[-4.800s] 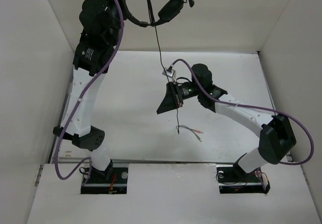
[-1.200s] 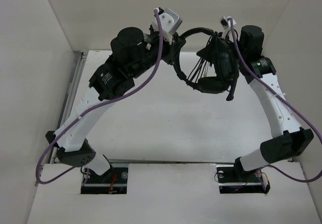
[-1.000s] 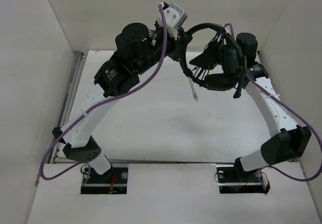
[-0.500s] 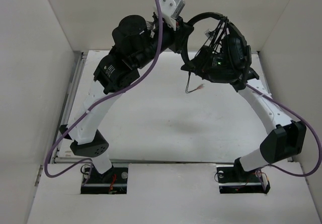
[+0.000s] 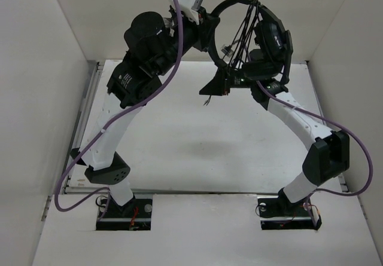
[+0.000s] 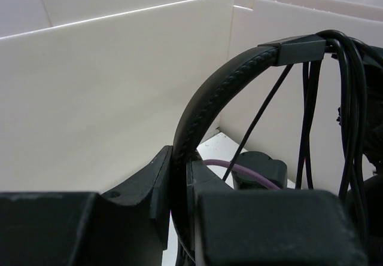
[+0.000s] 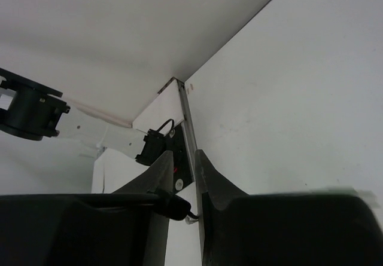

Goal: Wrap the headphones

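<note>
The headphones (image 5: 272, 36) hang in the air between the two arms, above the far part of the table (image 5: 179, 152) and close to the back wall (image 5: 119, 15). Their headband (image 6: 209, 104) arches upward and one padded earcup faces the right side. The cable (image 5: 239, 39) runs in several straight strands from the top of the headband down across the open loop. The left wrist view shows these strands dropping from a small black clip on the band. The left gripper (image 5: 210, 36) is clenched on the headband's left leg, and from its own camera the stitched band sits tight between the two pads (image 6: 158, 188). Lower down, the right gripper (image 5: 210, 88) points leftward beneath the headphones, and the cable's loose end dangles just under it. In the right wrist view its fingers (image 7: 157, 179) stand slightly parted with a thin slit between them. A thicker bit of the cable lies low in that gap — whether it is nipped I cannot tell.
</note>
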Controlling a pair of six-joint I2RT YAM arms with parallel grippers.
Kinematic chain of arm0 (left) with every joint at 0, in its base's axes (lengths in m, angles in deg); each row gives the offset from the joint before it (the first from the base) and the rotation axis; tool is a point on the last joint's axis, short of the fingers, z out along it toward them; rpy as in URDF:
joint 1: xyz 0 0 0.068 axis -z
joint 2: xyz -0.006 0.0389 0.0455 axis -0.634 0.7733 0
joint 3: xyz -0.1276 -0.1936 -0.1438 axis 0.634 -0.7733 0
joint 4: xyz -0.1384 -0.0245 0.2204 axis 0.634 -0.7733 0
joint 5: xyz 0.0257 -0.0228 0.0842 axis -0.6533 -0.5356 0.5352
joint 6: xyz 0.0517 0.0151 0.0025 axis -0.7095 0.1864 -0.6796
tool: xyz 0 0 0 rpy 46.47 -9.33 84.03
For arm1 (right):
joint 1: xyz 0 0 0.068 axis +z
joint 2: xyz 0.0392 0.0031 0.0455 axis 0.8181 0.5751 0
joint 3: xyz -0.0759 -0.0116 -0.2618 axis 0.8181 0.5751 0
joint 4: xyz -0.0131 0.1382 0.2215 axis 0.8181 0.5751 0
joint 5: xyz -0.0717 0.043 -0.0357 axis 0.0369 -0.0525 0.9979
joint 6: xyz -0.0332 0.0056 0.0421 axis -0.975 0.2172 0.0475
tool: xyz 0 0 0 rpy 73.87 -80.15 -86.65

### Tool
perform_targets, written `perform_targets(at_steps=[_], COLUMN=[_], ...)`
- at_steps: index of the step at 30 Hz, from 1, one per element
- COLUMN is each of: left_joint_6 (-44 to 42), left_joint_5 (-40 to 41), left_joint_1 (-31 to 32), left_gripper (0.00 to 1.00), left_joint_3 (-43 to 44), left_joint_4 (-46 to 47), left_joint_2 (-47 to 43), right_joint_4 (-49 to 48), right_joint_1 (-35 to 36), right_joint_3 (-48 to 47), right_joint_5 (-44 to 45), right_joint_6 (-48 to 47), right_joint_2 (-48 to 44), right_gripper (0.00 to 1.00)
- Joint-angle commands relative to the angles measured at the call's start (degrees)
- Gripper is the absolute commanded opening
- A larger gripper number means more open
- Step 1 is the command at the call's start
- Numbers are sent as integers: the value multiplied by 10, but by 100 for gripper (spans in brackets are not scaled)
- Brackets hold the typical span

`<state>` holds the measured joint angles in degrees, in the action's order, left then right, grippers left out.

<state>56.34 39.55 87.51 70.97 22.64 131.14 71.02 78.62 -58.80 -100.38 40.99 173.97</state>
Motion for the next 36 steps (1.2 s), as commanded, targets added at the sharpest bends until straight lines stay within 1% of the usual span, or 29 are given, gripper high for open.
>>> perform_targets(at_steps=[1,8,15,20,24,27,31,33,36], left_joint_6=[19,27,28,31,33,42,56,57,51], left_joint_5=[17,29,42,65,113,145,174,185,209], left_joint_1=[-14,-46,-67,-89,-111,-129,-145,-148,-154], left_gripper=[3,3,3,3,3,3,3,3,3], left_joint_3=[31,29,28,25,10,-4,-25,-28,-30], left_joint_4=[97,104,109,117,132,136,136,136,142], left_joint_2=[-25,-26,-26,-24,-23,-23,-23,-19,-11], right_joint_4=[-49,-101,-122,-127,-106,-52,74,131,217], right_joint_1=[7,16,19,22,29,37,57,69,100], right_joint_3=[-1,12,4,9,19,15,-23,-46,-88], right_joint_5=[-17,-30,-32,-34,-24,3,61,102,188], right_joint_6=[29,75,92,97,85,42,-76,-134,-235], right_joint_2=[8,22,38,39,34,28,21,19,17], right_gripper=[27,28,25,14,5,2,1,1,1])
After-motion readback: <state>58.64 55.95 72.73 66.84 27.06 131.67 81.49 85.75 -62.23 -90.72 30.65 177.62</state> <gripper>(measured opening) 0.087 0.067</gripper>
